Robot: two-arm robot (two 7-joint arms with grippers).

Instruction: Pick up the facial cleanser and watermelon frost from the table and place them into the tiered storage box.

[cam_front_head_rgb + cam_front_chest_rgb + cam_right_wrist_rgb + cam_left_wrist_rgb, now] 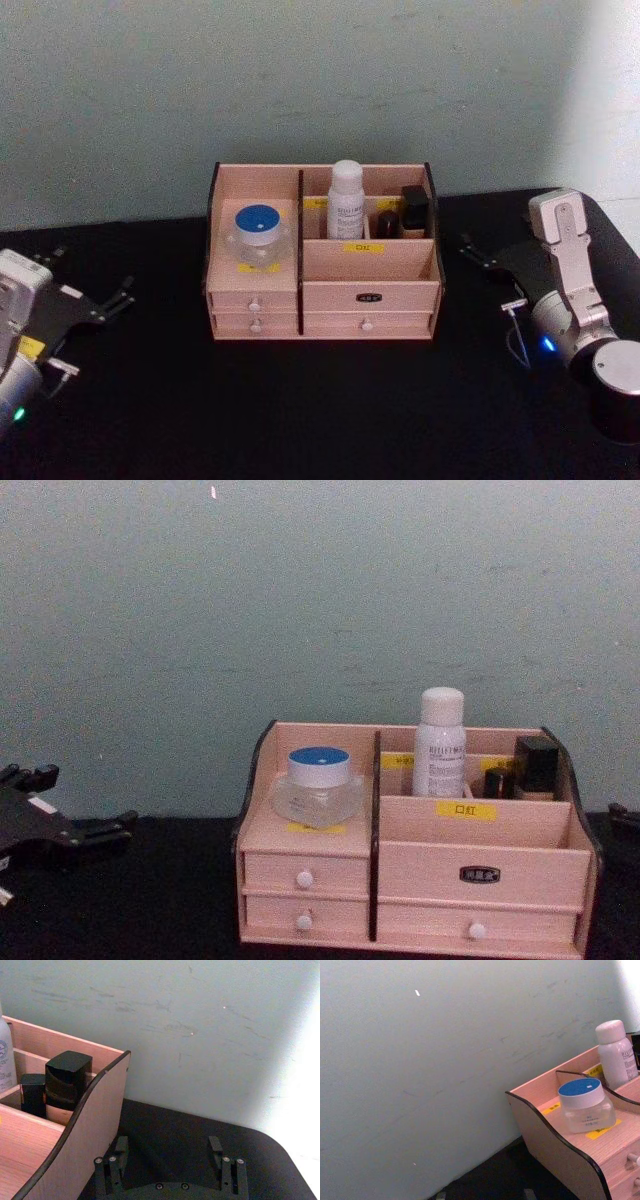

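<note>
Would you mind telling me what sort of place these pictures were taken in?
Probably a lab or test bench staged as a dressing table: a black-covered table against a bare, scuffed pale wall, holding a single tiered storage box with the facial cleanser and watermelon frost in it.

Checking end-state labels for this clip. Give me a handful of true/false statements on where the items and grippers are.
1. The watermelon frost sits in the left compartment of the tiered storage box. True.
2. The facial cleanser lies on its side on the table. False: it stands upright in a rear compartment of the box.
3. The right gripper holds the facial cleanser. False: it is open and holds nothing, right of the box.
4. The left gripper is open, left of the box. True.
5. Two black containers stand right of the cleanser. True.
</note>
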